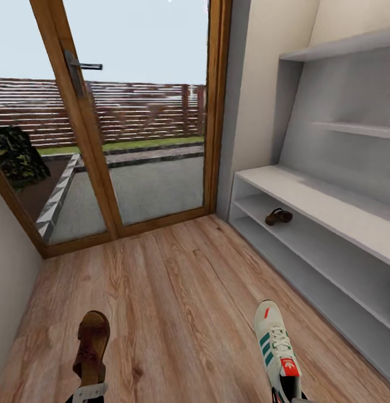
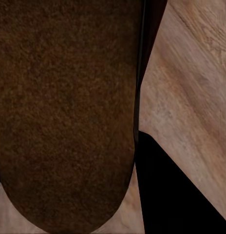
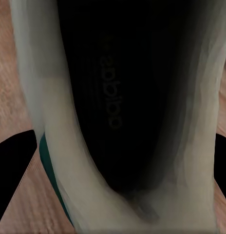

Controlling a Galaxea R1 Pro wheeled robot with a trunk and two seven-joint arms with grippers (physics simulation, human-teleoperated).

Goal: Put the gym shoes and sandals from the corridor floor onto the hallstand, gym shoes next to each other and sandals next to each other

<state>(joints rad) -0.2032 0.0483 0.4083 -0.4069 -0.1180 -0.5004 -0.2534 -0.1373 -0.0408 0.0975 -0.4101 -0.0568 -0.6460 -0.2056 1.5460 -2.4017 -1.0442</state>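
My left hand [image 1: 88, 392] pinches a dark brown leather sandal [image 1: 92, 344] at seven o'clock; my right hand [image 1: 292, 398] pinches a cream-white green-striped sneaker [image 1: 277, 350] at five o'clock. Another brown sandal [image 1: 278, 216] lies on the pale grey hallstand [image 1: 306, 196] shelf at three o'clock.

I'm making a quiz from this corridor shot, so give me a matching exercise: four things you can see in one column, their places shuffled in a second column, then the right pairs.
Things:
1. sandal at the left gripper
2. gym shoe
3. second sandal
4. door handle

Places:
A. on the middle tier of the shoe rack
B. low in the head view, on the robot's right, over the floor
C. high on the wooden-framed glass door
D. low in the head view, on the robot's left, over the floor

Pairs: 1-D, 2-B, 3-A, 4-C
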